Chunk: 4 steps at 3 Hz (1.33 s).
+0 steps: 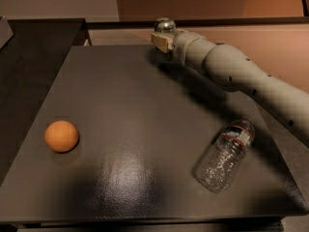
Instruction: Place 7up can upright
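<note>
The can (164, 25) was at the far edge of the dark surface (130, 100), a little right of the middle. Only its silvery upper part and rounded top showed, and it looked roughly upright. Its lower part was hidden behind the hand (163, 38).

The hand, with pale beige pads, was opening at the can's lower body. Whether the can's base touched the surface could not be told.

The thick grey arm (241, 76) ran from the hand down toward the right edge of the view. It passed above the right rear part of the surface and cast a shadow there.

A clear crinkled bottle (224, 156) lay on its side near the front right corner, neck pointing up and to the right. It was well apart from the can and just beside the arm's lower stretch.

An orange (61, 136) rested near the left edge, well apart from the can and the bottle. Nothing stood between the hand and these two things.
</note>
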Each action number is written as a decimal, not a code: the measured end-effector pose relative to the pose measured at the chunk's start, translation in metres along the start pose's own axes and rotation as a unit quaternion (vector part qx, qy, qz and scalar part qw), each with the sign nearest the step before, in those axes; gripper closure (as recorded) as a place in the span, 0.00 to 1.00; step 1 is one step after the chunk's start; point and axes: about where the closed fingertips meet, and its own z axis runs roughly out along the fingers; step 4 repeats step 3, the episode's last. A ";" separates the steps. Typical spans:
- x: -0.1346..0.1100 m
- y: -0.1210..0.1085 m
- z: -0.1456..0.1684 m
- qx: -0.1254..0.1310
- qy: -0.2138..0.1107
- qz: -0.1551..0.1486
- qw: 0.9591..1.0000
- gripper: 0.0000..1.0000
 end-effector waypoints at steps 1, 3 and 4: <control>0.006 -0.002 0.006 0.003 0.006 -0.001 1.000 0.13; 0.013 -0.003 0.011 0.005 0.007 -0.005 1.000 0.00; 0.013 -0.003 0.011 0.005 0.007 -0.005 1.000 0.00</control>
